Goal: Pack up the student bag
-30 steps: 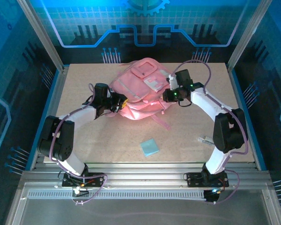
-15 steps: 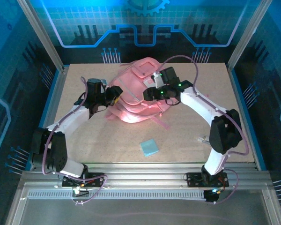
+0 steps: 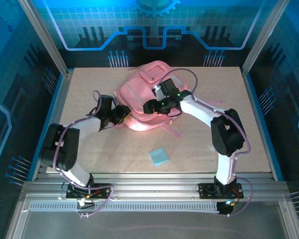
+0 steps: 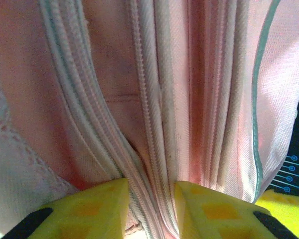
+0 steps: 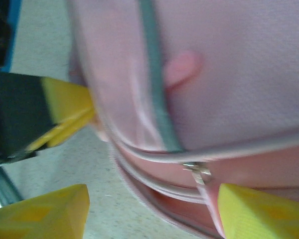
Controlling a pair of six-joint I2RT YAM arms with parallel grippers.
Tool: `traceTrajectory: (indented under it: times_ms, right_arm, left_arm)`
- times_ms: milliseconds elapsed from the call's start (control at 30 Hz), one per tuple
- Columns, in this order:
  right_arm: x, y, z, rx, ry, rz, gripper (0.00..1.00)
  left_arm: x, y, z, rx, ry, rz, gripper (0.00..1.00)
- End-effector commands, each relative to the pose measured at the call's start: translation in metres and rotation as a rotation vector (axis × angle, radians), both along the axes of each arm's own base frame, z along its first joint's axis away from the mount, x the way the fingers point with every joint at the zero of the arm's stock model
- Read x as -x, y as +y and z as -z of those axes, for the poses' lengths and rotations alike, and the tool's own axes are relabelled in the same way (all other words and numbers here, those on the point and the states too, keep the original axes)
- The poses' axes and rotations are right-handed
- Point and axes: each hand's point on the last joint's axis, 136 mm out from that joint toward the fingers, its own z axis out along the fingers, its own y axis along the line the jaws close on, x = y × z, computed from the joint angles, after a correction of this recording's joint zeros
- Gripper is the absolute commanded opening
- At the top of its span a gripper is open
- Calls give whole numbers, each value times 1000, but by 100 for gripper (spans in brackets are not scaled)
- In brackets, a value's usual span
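Yellow-padded, the left gripper (image 4: 149, 209) pinches the student bag (image 4: 199, 74). In its wrist view a bundle of pink zip ridges and corded seams runs down between the two pads and fills the narrow gap. More pink cloth spreads away on both sides, with a thin teal piping (image 4: 255, 99) along the right. From above, the left gripper (image 3: 123, 112) sits at the bag's near left edge, touching it, with its arm reaching in from the left.

The right gripper (image 5: 152, 214) stands spread wide, its two yellow fingertips (image 5: 45, 211) far apart at the bottom corners of its wrist view. Between and beyond them lies the rounded edge of the student bag (image 5: 239, 74), with a metal zip pull (image 5: 198, 170) on the zip line just beside the right-hand pad. Whether either pad touches the cloth I cannot tell. The left gripper's yellow finger shows at the left of this view, pressed against the bag's rim. From above, the right gripper (image 3: 150, 105) hangs over the bag's near middle.

The student bag (image 3: 139, 87) lies flat on the bench (image 3: 104, 149), in its far half near the centre, with a strap trailing toward the near side. A blue square (image 3: 159, 157) lies well apart from it, nearer the arm bases.
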Motion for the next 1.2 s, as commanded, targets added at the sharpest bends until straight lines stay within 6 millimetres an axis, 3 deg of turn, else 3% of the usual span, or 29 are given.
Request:
traceTrajectory:
  times_ms: [0,100,200,367,433,533,667,800,900,1000,1167]
  right_arm:
    - [23,39,-15,-113,46,-84,68]
    - [37,41,-29,-129,41,-105,68]
    - [36,15,-32,-65,15,-47,67]
    - [-1,-59,-28,88,-40,169,65]
    - [-19,-81,-22,130,-33,241,62]
    - [-48,-93,-12,140,-41,286,50]
    - [-84,-93,0,130,-50,295,42]
    - [-108,-71,9,74,-39,251,39]
    - [-114,-54,17,57,-22,223,38]
    - [-114,-47,21,52,0,218,3]
    - [-107,-47,-4,-36,18,323,0]
  left_arm:
    - [2,-25,11,31,-2,50,29]
    - [1,-28,8,36,-8,52,29]
    - [2,-23,0,-17,-19,60,31]
    - [8,-7,-21,-169,-46,88,38]
    - [12,-4,-29,-201,-54,102,41]
    - [17,-2,-38,-208,-62,109,41]
    - [23,-4,-41,-198,-63,111,42]
    - [27,-8,-42,-189,-58,123,43]
    - [27,-15,-46,-192,-69,144,44]
    - [28,-27,-57,-223,-86,192,47]
    - [36,-58,-71,-294,-91,263,50]
